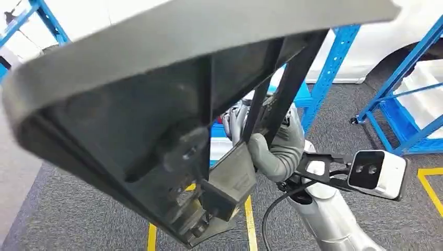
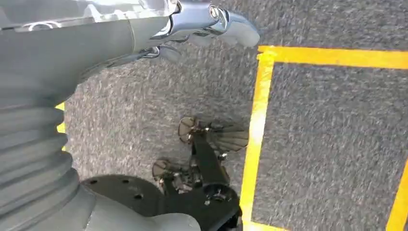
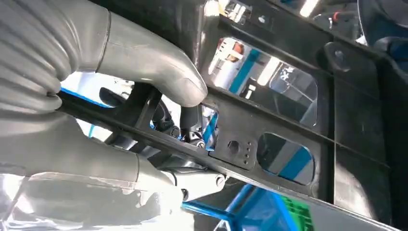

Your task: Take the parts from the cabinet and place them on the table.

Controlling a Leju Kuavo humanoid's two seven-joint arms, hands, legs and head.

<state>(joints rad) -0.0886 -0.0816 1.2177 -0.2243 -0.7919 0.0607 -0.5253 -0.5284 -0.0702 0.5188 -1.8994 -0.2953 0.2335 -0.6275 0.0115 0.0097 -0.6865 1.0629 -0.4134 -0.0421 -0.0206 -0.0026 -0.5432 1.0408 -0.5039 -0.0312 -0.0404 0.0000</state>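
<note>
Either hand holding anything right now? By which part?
Right hand grips the large black frame part by one of its thin cross bars. Left hand hangs over the floor, holding nothing.

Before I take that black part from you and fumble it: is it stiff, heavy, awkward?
The part looks stiff: ribbed framing with cut-out windows. Probably moderate in weight, though large beside the right hand. Its fingers wrap one thin bar, so it may swing; take it with both hands.

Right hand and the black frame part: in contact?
Touching. In the right wrist view the right hand has its thumb pressed over a bar of the black frame part, fingers wrapped beneath. The head view shows the same grip.
</note>
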